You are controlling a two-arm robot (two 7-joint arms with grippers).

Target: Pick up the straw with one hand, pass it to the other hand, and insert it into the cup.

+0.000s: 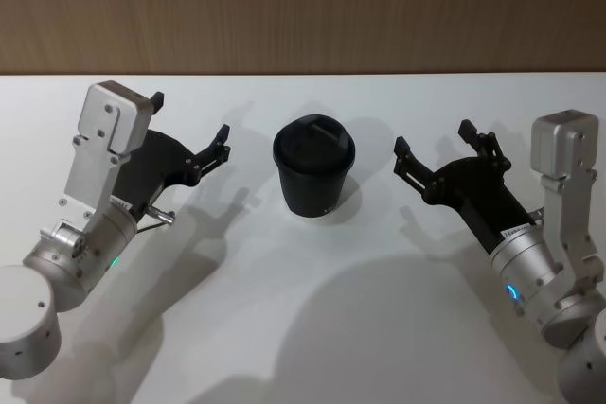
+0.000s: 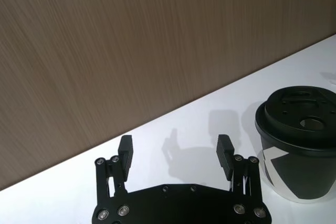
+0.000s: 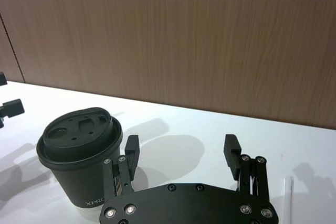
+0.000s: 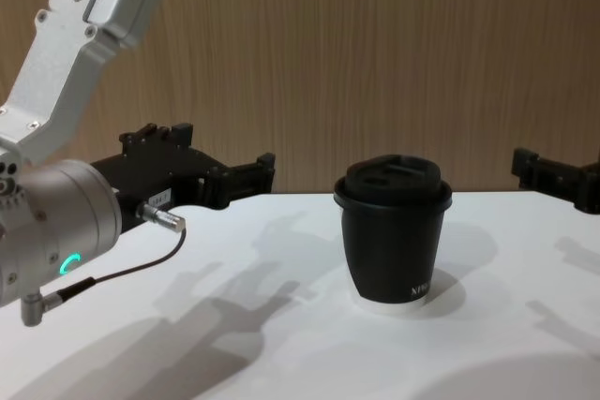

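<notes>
**One part-word on the cup (image 3: 79,153) was all you could read.**
In the right wrist view you had white lettering (image 3: 97,202) low on the cup's black wall. It read "XPR" plus part of a further letter, perhaps an O, before the black plate of the right claw (image 3: 181,148) cut it off. In the chest and head views the same print was too small for you to read. A white sticker (image 1: 516,230) on the right arm near the wrist carried print too fine to make out.
</notes>
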